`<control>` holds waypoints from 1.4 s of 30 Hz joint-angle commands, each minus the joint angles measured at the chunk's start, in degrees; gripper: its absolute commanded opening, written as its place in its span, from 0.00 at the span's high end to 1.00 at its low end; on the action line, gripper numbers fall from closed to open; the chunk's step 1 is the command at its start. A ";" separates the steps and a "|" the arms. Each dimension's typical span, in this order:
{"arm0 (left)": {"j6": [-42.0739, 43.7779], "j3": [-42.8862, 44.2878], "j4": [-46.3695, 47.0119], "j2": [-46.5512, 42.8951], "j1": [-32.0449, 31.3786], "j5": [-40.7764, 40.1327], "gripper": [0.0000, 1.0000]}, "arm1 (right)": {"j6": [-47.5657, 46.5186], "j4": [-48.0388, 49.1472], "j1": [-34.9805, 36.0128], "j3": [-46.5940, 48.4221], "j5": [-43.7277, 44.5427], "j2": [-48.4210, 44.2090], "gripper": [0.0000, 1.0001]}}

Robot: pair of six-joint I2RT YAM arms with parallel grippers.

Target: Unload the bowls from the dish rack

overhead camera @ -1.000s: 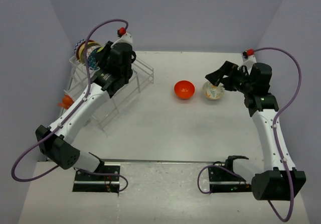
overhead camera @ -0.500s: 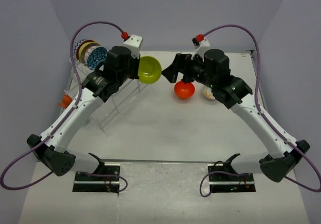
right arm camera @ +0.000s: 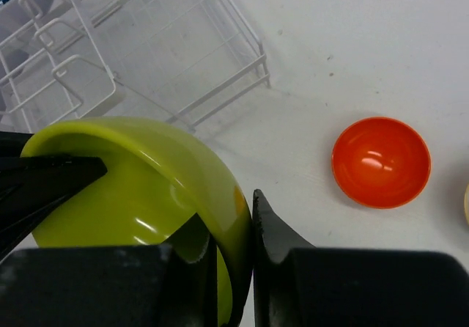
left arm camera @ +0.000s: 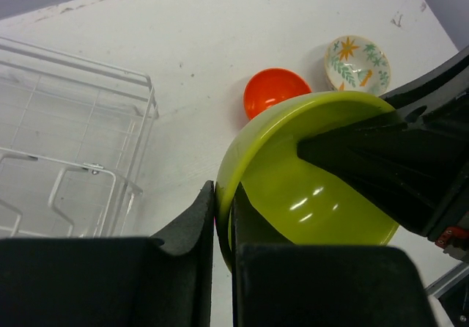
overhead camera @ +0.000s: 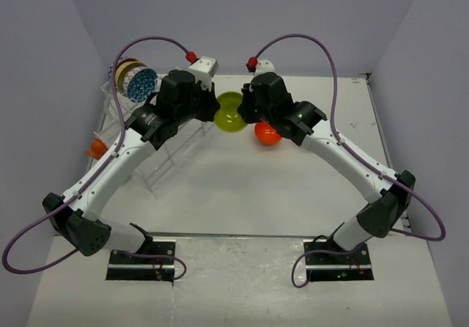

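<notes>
A lime-green bowl (overhead camera: 229, 114) hangs in the air just right of the dish rack (overhead camera: 176, 140), held from both sides. My left gripper (overhead camera: 213, 107) is shut on its left rim, which sits between the two fingers in the left wrist view (left arm camera: 223, 221). My right gripper (overhead camera: 246, 111) is shut on the opposite rim (right arm camera: 233, 232). Several more bowls (overhead camera: 135, 81) stand on edge at the rack's far left end, the front one blue-patterned. An orange-red bowl (overhead camera: 268, 133) lies on the table below the right arm. A white leaf-patterned bowl (left arm camera: 357, 64) lies beside it.
The rack's right end (left arm camera: 73, 158) holds only bare wire dividers. A small orange object (overhead camera: 96, 148) sits at the rack's left side. Both arms meet over the middle back of the white table (overhead camera: 242, 188).
My left gripper lifted the green bowl out of the rack and carried it right. My right arm swung left from the white bowl and shut on the green bowl's other rim.
</notes>
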 commanded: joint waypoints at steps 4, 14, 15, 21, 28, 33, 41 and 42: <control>-1.38 0.95 4.72 -0.86 -0.48 1.90 0.84 | -1.23 0.19 -0.81 -0.06 7.94 -0.64 1.00; 2.83 0.60 -2.05 -11.76 -0.39 -24.03 0.00 | -1.93 -3.42 -19.35 -0.15 -5.83 8.92 1.00; 3.01 0.43 -2.49 -12.37 -0.39 -24.99 0.00 | -2.02 -3.51 -20.40 -0.06 -7.41 10.08 1.00; 4.24 -2.73 -4.42 -15.36 -0.39 -24.83 0.00 | -2.63 -4.47 -26.73 1.52 -16.90 18.94 1.00; 5.21 -4.84 -5.22 -16.95 -0.30 -24.83 0.00 | -2.90 -3.69 -27.53 0.04 -21.49 24.50 1.00; 5.82 -5.55 -5.30 -17.30 -0.39 -24.74 0.00 | -2.64 -2.01 -27.53 -1.99 -22.89 24.41 0.95; 6.26 -6.69 -4.87 -17.39 -0.39 -24.83 0.00 | -2.99 -1.66 -27.62 -3.92 -22.37 23.63 0.84; 6.26 -6.69 -4.86 -17.39 -0.39 -24.74 0.00 | -2.99 -1.57 -27.62 -4.19 -22.46 23.36 0.84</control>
